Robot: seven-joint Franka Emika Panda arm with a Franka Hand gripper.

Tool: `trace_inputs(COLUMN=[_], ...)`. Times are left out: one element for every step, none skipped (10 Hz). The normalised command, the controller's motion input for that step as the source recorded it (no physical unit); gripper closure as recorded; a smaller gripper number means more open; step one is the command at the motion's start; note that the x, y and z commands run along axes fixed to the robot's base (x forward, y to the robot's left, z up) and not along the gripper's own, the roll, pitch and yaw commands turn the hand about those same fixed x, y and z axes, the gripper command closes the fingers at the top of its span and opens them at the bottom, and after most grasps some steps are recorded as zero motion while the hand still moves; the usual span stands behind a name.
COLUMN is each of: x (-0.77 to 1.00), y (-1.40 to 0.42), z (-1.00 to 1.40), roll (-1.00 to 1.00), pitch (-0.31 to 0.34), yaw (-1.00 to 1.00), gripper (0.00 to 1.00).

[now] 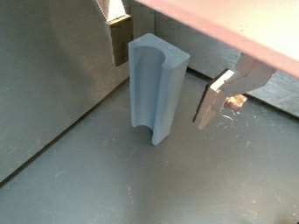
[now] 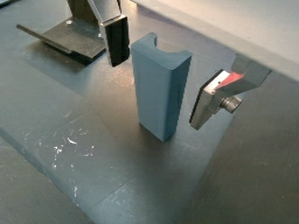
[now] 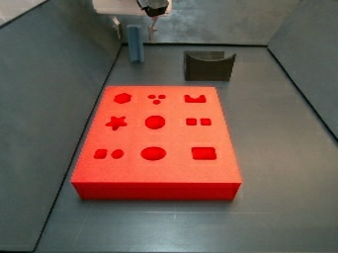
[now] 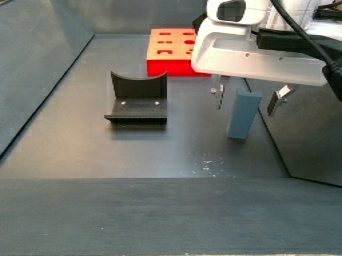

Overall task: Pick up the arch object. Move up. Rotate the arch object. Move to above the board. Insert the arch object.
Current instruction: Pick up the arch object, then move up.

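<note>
Light even and soft from overhead; shadows faint. The board [image 3: 156,138] glows saturated red in a side view, cut-outs still readable. Dull sheen and pale scuffs on the grey floor [image 2: 70,149]. In both wrist views the gripper [image 1: 167,77] fingers blur slightly near the lens; the arch object [image 1: 156,91] stays sharp. Resolution low overall.

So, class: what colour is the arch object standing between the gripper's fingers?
Blue-grey; the arch object shows best in a wrist view, within the open gripper.
</note>
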Motion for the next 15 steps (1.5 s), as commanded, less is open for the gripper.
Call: trace_inputs(x=[0.0,0.0,0.0,0.0,0.0,0.0,0.0,0.0,0.0,0.0,0.0,0.0,0.0,-0.06,-0.08], y=[0.0,0.0,0.0,0.0,0.0,0.0,0.0,0.0,0.0,0.0,0.0,0.0,0.0,0.07,0.05], z=[0.0,0.0,0.0,0.0,0.0,0.0,0.0,0.0,0.0,0.0,0.0,0.0,0.83,0.83,0.73], roll=[0.0,0.0,0.0,0.0,0.0,0.0,0.0,0.0,0.0,0.0,0.0,0.0,0.0,0.0,0.01], pitch=[0.0,0.0,0.0,0.0,0.0,0.0,0.0,0.0,0.0,0.0,0.0,0.0,0.0,0.012,0.023], yaw=[0.0,0.0,0.0,0.0,0.0,0.0,0.0,0.0,0.0,0.0,0.0,0.0,0.0,0.03,0.02], gripper=[0.0,1.0,1.0,1.0,1.0,1.0,1.0,1.0,1.0,1.0,1.0,1.0,1.0,1.0,1.0])
